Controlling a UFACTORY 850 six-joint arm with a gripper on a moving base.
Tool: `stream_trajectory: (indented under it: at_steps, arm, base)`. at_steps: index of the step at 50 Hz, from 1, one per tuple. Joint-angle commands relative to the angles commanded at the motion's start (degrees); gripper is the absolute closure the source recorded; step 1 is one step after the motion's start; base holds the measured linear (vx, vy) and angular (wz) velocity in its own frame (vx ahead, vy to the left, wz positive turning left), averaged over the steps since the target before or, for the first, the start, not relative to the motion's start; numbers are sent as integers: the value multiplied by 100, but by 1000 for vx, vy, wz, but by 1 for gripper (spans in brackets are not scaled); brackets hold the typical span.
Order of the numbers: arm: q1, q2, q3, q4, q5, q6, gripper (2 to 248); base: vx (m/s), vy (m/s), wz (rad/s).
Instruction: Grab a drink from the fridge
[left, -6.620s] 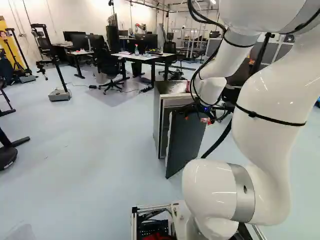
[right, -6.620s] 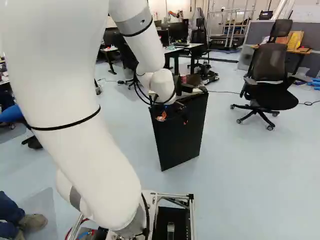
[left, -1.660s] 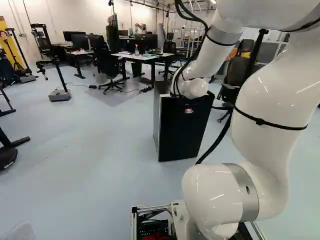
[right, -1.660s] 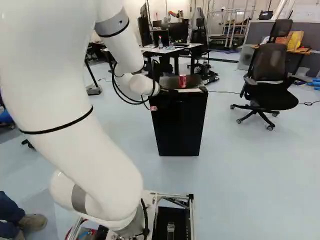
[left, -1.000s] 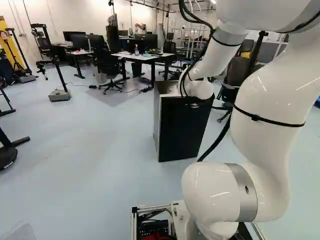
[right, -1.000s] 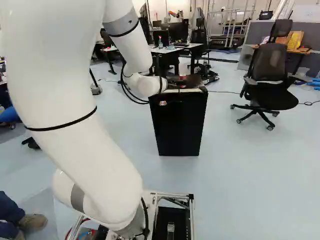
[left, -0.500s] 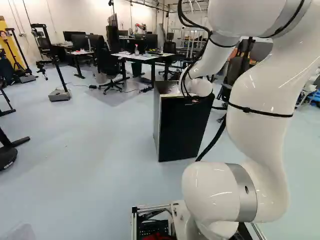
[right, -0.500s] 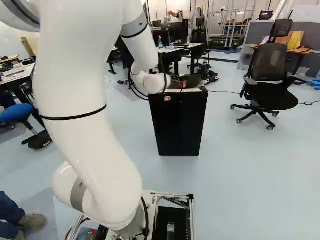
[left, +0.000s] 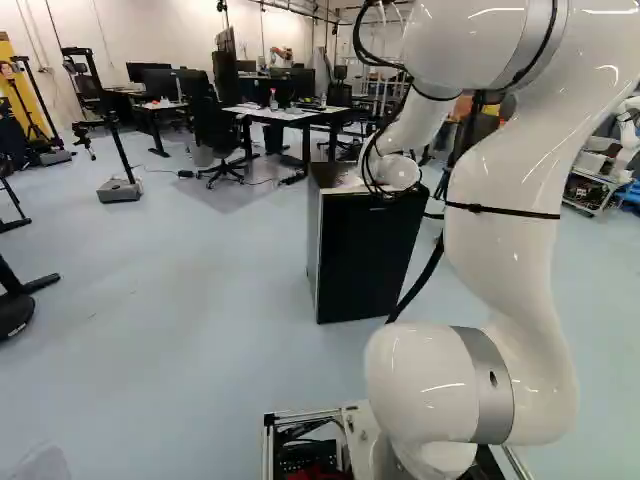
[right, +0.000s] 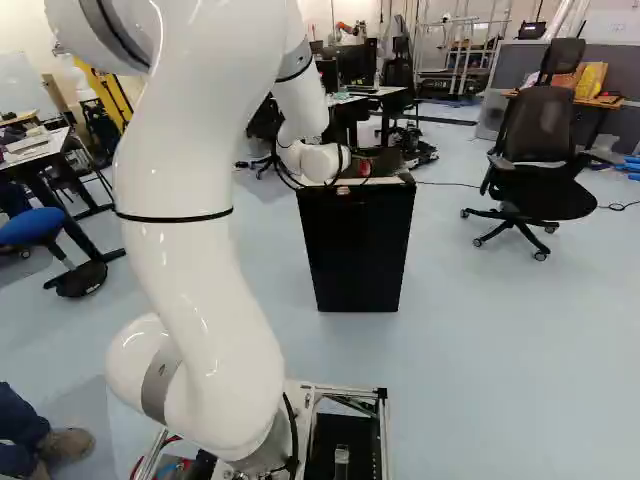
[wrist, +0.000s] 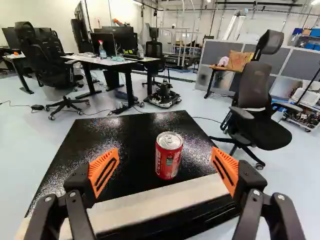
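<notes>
Gripper (wrist: 165, 150) is seen wide open at the fridge's (right: 357, 245) front edge; nothing is held. The drink, a red can (wrist: 168, 156), stands upright on the fridge's top, behind the pale front strip (wrist: 160, 201), ahead of the gripper and roughly centred between the lines of its pads. The fridge door (left: 368, 260) is seen shut.

Risks, as judged: if the approach is made off-centre, the can may be caught by one pad first and tipped or slid toward the fridge's rear. If the approach is made too low, the fridge's front edge or top may be struck. If closure is begun too soon, the can may be missed or only pinched. With too much force, its wall may be dented.

Materials: can cylindrical, apparently thin metal, glossy, with a silvery lid; low friction expected. Fridge top black, shiny, finely speckled; strip pale, flat and straight-edged. Pads orange, slotted, wedge-shaped, probably compliant.
</notes>
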Motion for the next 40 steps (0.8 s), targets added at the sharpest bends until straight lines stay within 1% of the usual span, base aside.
stream_trajectory:
  at_steps: [32,40]
  arm:
    - [-79,-1251,-1191,0,0,0,3]
    - [-83,-1296,-1237,0,0,0,3]
  base:
    - [0,0,0]
    - [0,0,0]
